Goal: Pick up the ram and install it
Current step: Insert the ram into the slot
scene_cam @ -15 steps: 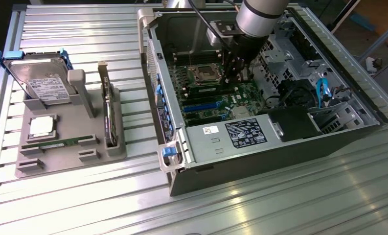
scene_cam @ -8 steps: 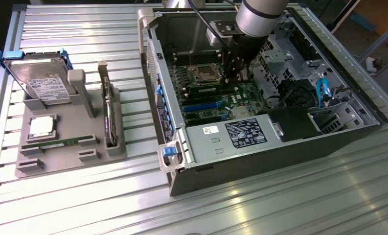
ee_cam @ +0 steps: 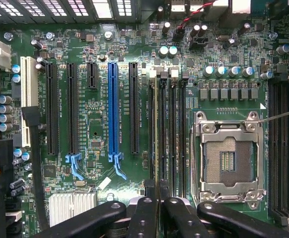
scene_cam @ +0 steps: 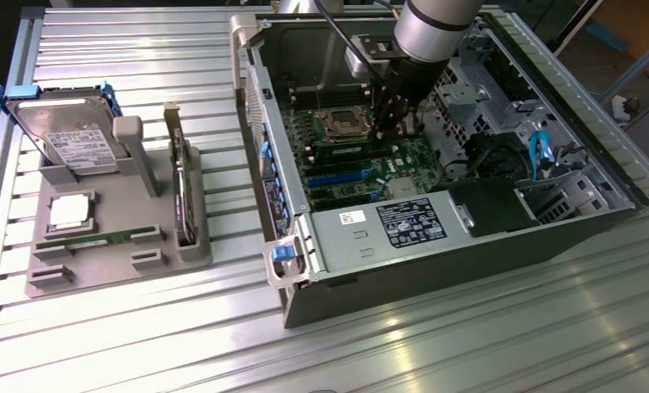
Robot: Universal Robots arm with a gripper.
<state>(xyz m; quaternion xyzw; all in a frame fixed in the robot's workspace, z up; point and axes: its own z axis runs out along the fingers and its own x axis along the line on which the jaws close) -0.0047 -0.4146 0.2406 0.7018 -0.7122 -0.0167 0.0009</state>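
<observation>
**Arm reaching into the open computer case, fingers pinched on the ram above the memory slots**

In the upper middle of the exterior view the arm point(scene_cam: 439, 24) drops into the computer case point(scene_cam: 586, 221), which lies open on the slatted metal tabletop point(scene_cam: 466, 344). In the wrist view the fingers point(ee_cam: 143, 218) stand narrow, closed on the ram point(ee_cam: 157, 129). It shows edge-on as a thin pale line along one of the black memory slots on the motherboard point(ee_cam: 97, 124), between the blue slot point(ee_cam: 113, 109) and the bare processor socket point(ee_cam: 228, 158). Whether the ram is fully seated cannot be told. At the exterior view's left a grey tray point(scene_cam: 117, 270) holds an upright hard drive point(scene_cam: 73, 139), a silver processor chip point(scene_cam: 71, 210), a dark expansion card point(scene_cam: 178, 176) on edge and a spare green stick point(scene_cam: 95, 238) standing on edge.
</observation>
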